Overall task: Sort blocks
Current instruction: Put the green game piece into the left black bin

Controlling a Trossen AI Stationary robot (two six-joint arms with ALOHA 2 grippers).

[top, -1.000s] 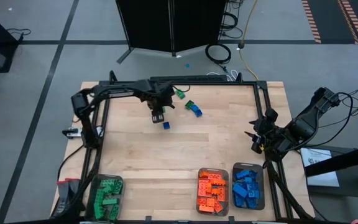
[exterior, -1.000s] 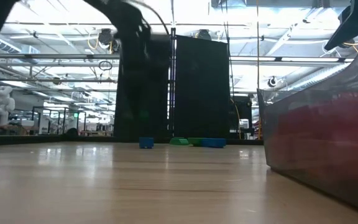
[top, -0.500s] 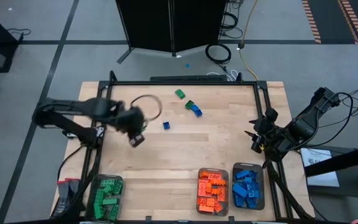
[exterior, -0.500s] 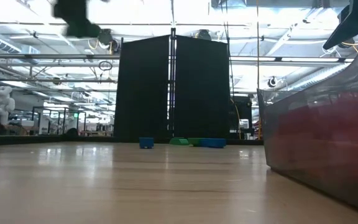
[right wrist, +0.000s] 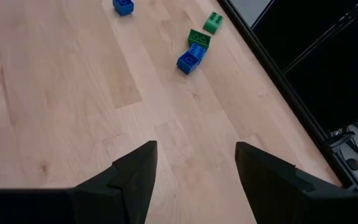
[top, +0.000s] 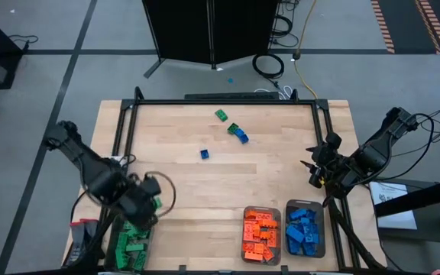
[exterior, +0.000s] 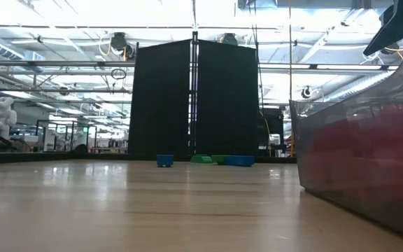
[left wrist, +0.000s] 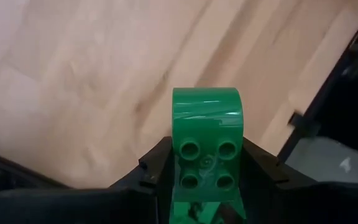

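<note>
The left gripper (left wrist: 205,186) is clamped on a green studded plastic brick (left wrist: 206,146), just short of the clear tray of green bricks (top: 132,243) (it was at the tabletop's (top: 266,183) far edge a second ago). Four loose bricks remain: two green (top: 221,115), two blue (top: 204,153). The right gripper (right wrist: 194,165) waits empty, parted.
</note>
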